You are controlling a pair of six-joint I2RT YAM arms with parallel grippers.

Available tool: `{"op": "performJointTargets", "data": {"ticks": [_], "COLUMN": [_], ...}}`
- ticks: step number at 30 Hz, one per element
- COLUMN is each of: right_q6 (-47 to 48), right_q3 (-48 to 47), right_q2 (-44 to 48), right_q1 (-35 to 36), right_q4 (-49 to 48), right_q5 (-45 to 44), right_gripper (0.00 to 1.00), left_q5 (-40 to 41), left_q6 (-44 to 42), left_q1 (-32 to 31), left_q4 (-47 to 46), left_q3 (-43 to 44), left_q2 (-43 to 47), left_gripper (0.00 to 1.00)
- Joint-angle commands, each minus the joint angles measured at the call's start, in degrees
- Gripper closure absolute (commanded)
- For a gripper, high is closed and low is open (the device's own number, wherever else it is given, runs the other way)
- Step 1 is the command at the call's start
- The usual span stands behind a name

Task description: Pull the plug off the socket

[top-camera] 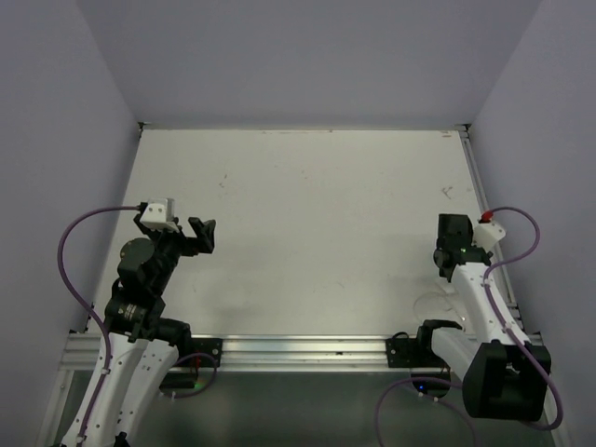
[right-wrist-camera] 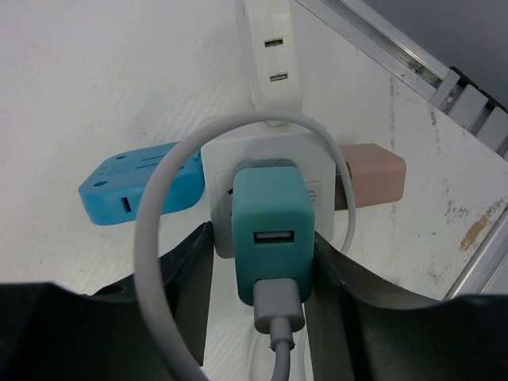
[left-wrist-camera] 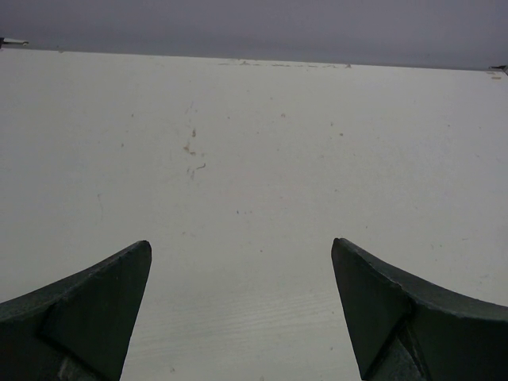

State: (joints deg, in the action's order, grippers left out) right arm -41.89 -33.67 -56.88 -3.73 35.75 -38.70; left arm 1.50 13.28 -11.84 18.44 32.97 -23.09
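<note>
The socket (right-wrist-camera: 254, 151) sits on the worktop (top-camera: 326, 205) near its right edge, between the right claw's (right-wrist-camera: 266, 242) fingers. A teal plug (right-wrist-camera: 270, 206) with a grey cable (right-wrist-camera: 151, 238) is on its near face, a blue plug (right-wrist-camera: 119, 186) on its left, a tan one (right-wrist-camera: 373, 171) on its right and a white adapter (right-wrist-camera: 270, 48) beyond. The fingers flank the teal plug; whether they clamp it cannot be told. The left claw (left-wrist-camera: 242, 254) gapes wide over bare worktop.
</note>
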Motion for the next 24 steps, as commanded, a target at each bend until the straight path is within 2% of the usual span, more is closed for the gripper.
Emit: {"op": "performJointTargets", "data": {"ticks": [1,4,5,8,12,17,24], "right_q6": [5.91,13.12,13.84,17.01,19.47,24.74,27.30], "right_q3": [1.06,0.62,0.62,0.10,-0.96,-4.38,-7.11], "right_q2": [0.37,-0.07,-0.24,-0.68,-1.74,-5.68,-9.56], "right_q1": [-0.23,-0.14,-0.23,0.47,3.10,15.12,21.65], "right_q4": [-6.29,-10.78,-13.05,-15.18,-17.98,-17.73,-17.12], "right_q5": [8.60,18.80,25.10,34.79,42.09,40.11,39.84], "right_gripper": [0.61,0.81,0.82,0.87,0.88,0.88,0.86], "left_q5": [0.44,0.44,0.35,0.26,0.26,0.26,0.26], "left_q6": [-0.97,-0.97,-0.97,-0.89,-0.97,-0.89,-0.97], "left_q1": [-0.47,-0.47,-0.47,-0.47,-0.56,-0.47,-0.47], "left_q4": [-2.79,-2.88,-2.97,-3.05,-3.14,-3.23,-3.23], "left_q3": [-0.01,-0.01,-0.01,-0.01,-0.10,-0.10,-0.10], "left_q2": [0.33,0.33,0.24,0.24,0.24,0.24,0.07], "left_gripper": [0.00,0.01,0.00,0.00,0.00,0.00,0.00]}}
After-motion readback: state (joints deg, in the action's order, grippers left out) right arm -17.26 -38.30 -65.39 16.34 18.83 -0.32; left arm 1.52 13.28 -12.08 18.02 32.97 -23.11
